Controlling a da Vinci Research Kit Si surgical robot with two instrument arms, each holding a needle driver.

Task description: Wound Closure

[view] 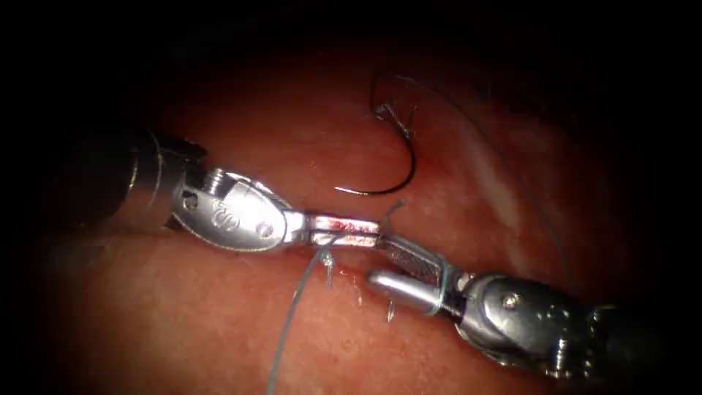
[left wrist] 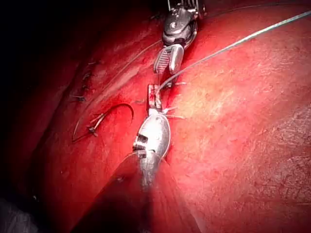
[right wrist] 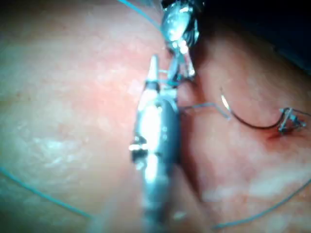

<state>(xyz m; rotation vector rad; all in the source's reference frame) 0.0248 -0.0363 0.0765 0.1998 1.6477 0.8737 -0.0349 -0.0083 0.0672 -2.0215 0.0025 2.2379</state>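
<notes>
Left tool (view: 344,230) comes in from 9 o'clock, jaws pressed together on the thread (view: 292,314), which trails off toward 6 o'clock. Red fluid (view: 349,228) smears those jaws. An embossed mark sits on its wrist housing, not readable.

Right tool (view: 401,269) enters from 4 o'clock, jaws spread, holding nothing; thread wraps across them.

Curved needle (view: 406,164) lies free on the tissue (view: 219,322) at 12 o'clock from the jaw tips, held by neither tool; cannot tell if its swaged end sits in tissue. Judgement: needle is stiff, light and slick, best gripped mid-curve, off the point. Thread is limp and likely to snag. Tissue is soft.
</notes>
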